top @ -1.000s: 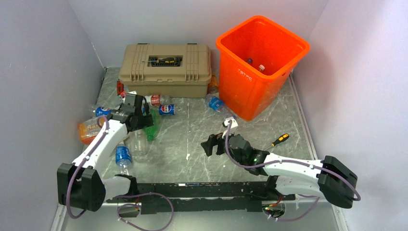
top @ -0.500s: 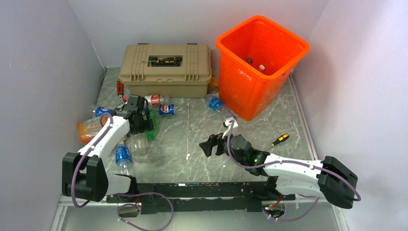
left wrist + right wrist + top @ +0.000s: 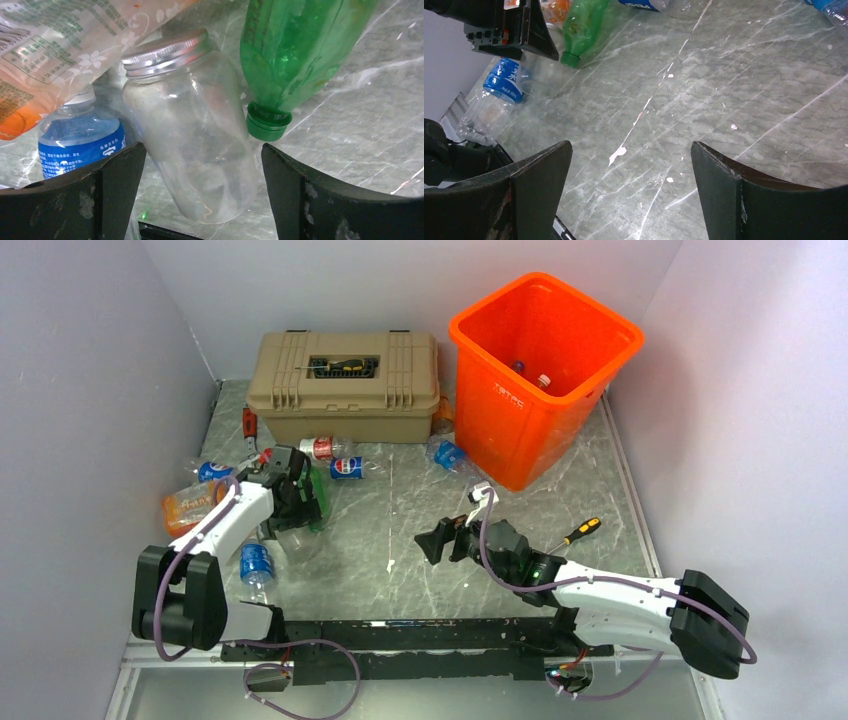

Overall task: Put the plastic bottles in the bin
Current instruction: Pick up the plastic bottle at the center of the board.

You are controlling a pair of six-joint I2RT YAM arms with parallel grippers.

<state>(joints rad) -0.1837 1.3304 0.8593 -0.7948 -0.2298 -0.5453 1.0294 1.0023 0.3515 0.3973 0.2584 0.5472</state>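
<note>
Several plastic bottles [image 3: 347, 468] litter the worktop's [image 3: 724, 100] left side. The left pincer [image 3: 202, 155] hangs open astride a clear silver-lidded bottle [image 3: 185, 110], with a green bottle [image 3: 295, 50] and a blue-labelled bottle [image 3: 80, 145] just beside it. It is likely light, smooth and slippery, so grip mid-body. The right pincer [image 3: 629, 155] gapes over bare worktop. The orange bin [image 3: 520, 415] stands far right across open marble, and the tan toolbox [image 3: 345, 400] edges the route.

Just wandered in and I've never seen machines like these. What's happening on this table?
Two robot arms are tidying plastic bottles into the orange bin, which holds a couple already. The left gripper hangs open around a clear silver-capped bottle, not gripping it. The right gripper hovers open and empty over bare table. Most bottles lie on the table's left.
</note>
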